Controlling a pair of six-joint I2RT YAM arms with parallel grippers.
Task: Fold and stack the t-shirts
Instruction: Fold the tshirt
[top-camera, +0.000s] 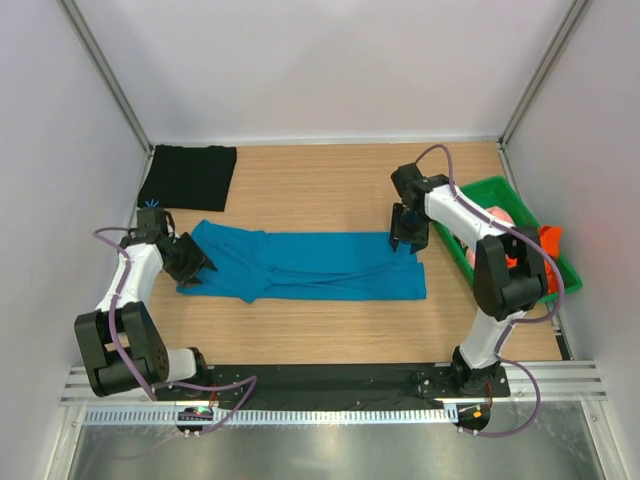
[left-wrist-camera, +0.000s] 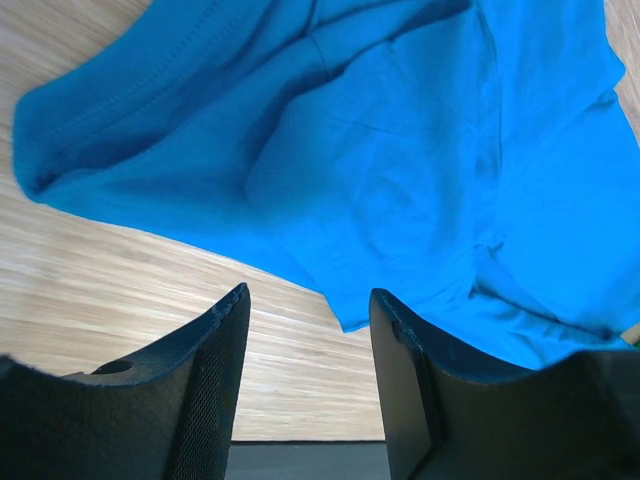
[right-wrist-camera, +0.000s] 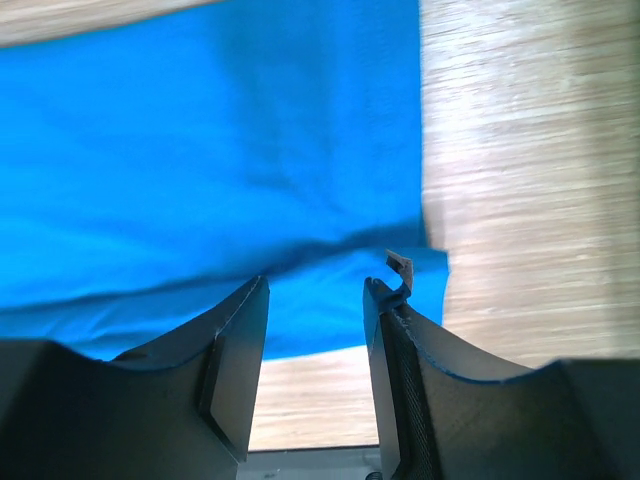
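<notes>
The teal-blue t-shirt lies folded lengthwise into a long strip across the middle of the table; it fills the left wrist view and the right wrist view. My left gripper is open and empty at the strip's left end, its jaws over the cloth. My right gripper is open and empty just above the strip's right end. The black t-shirt lies folded at the back left, a small light-blue mark at its near edge. Orange cloth and pink cloth sit at the right.
A green plastic tray stands at the right edge and holds the orange and pink cloth. White walls close in the table at the left, back and right. A black strip with the arm bases runs along the near edge.
</notes>
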